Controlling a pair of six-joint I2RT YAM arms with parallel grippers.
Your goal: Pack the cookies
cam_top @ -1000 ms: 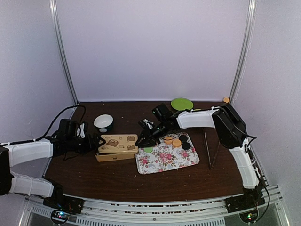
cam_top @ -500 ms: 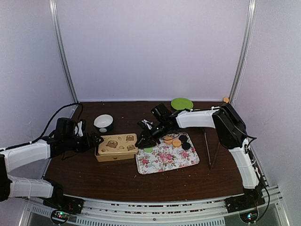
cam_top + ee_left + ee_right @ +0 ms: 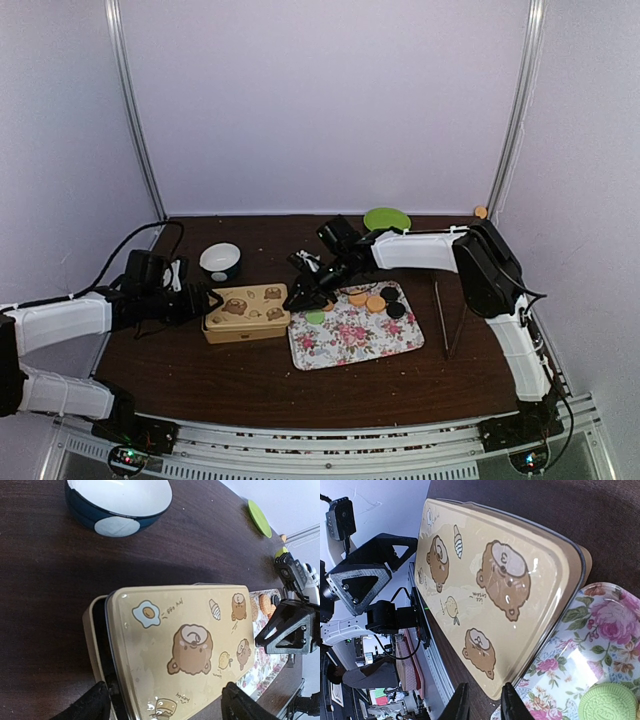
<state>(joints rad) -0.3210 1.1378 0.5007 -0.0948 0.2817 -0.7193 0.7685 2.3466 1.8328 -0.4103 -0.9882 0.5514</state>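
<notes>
The cookies (image 3: 375, 299) lay on the floral tray (image 3: 340, 350), right of the tin (image 3: 247, 308), with a green one (image 3: 602, 703) at the tray's left edge, near the tin. None was packed yet, as the lid (image 3: 185, 640) covered the tin, sitting slightly askew. We judged the main risk to be the lid: with only a thin rim to hold, it could slip free, or the whole tin could lift and drag with it. A sideways tug might push the tin into the tray and scatter the cookies. The left arm (image 3: 60, 320) reached low across the desk from the left. The left fingers (image 3: 95, 705) were spread wide, one on each side of the tin's left end. The right arm (image 3: 420, 250) stretched leftward over the tray, wrist dipped toward the tin's right end. The right fingers (image 3: 461, 702) showed a narrow gap at the lid's edge, and we could not tell whether they pinched it.
</notes>
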